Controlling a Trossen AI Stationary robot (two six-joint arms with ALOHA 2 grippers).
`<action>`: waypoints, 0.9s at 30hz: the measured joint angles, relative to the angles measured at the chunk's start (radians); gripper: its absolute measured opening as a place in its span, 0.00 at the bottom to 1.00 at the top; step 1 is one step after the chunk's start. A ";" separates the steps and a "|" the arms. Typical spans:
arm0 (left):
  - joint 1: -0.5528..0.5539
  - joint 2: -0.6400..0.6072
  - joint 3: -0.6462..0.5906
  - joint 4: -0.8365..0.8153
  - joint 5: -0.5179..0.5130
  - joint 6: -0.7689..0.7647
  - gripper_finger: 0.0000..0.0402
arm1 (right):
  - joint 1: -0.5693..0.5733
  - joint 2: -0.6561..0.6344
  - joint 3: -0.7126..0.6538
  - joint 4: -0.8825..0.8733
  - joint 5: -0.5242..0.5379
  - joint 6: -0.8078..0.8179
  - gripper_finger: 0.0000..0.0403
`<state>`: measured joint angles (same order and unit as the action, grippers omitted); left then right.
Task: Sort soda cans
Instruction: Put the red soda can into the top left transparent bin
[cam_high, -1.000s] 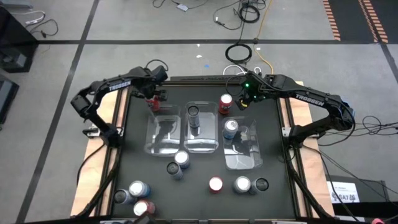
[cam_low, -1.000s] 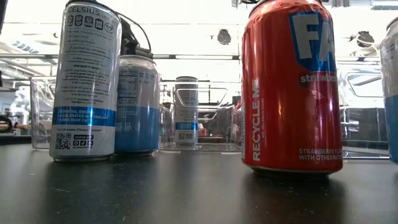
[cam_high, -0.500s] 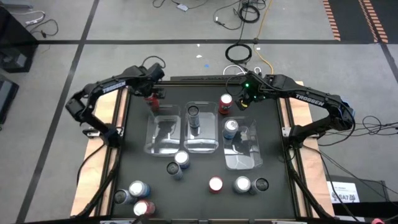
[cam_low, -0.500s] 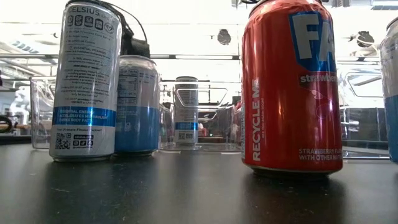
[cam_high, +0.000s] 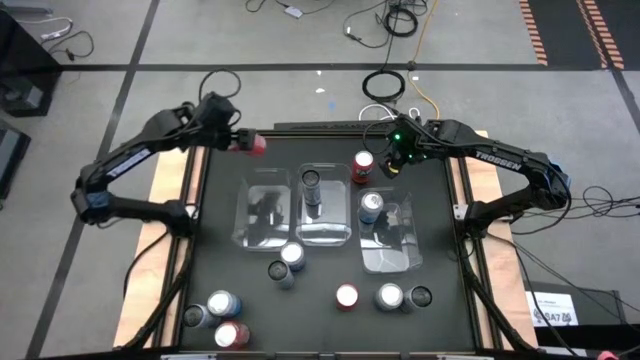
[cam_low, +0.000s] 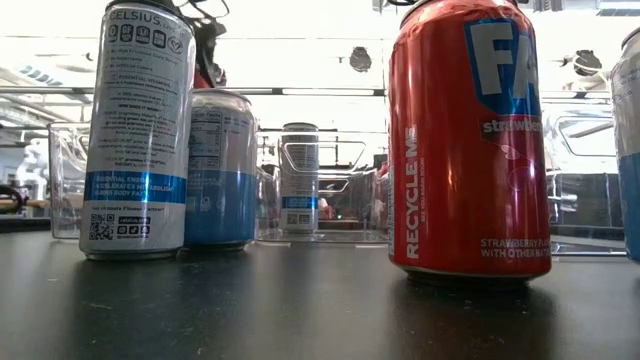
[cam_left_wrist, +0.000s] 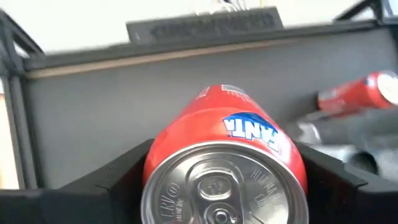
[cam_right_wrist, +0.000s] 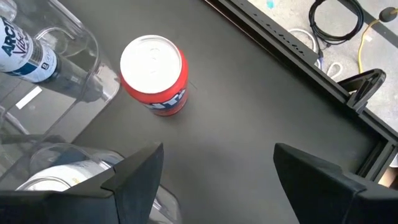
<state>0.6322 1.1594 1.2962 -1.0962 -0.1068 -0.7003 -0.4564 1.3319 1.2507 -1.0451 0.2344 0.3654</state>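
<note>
At the table's (cam_high: 225, 290) 11 o'clock corner, your left gripper (cam_high: 243, 142) clamps a red can (cam_high: 255, 145), apparently lifted. Right gripper (cam_high: 388, 165), fingers apart, hovers at 1 o'clock.

The dark matte table top (cam_high: 330, 275) sits in a black frame. Three clear rectangular plastic bins (cam_high: 262, 210) stand in a row across the middle. A red soda can (cam_high: 362, 166) stands near the far edge. Toward the near edge: a silver-blue can (cam_high: 290, 256), a red-topped can (cam_high: 346, 296), a silver one (cam_high: 389, 297) touching a dark grey-black can (cam_high: 420, 296). Near-left corner holds three more cans (cam_high: 222, 305), I think; they're bunched together.
</note>
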 joint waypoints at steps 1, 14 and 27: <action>-0.022 -0.010 0.002 -0.020 0.004 -0.024 0.78 | 0.000 0.000 0.000 0.000 0.000 -0.005 0.74; -0.320 0.115 0.003 -0.089 -0.051 -0.264 0.78 | 0.000 0.000 0.000 0.016 -0.001 -0.023 0.74; -0.386 0.400 0.003 -0.016 -0.051 -0.342 0.82 | 0.000 0.000 0.000 0.017 -0.004 -0.038 0.74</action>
<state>0.2462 1.5595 1.2987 -1.1125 -0.1576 -1.0422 -0.4564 1.3319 1.2507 -1.0279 0.2302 0.3275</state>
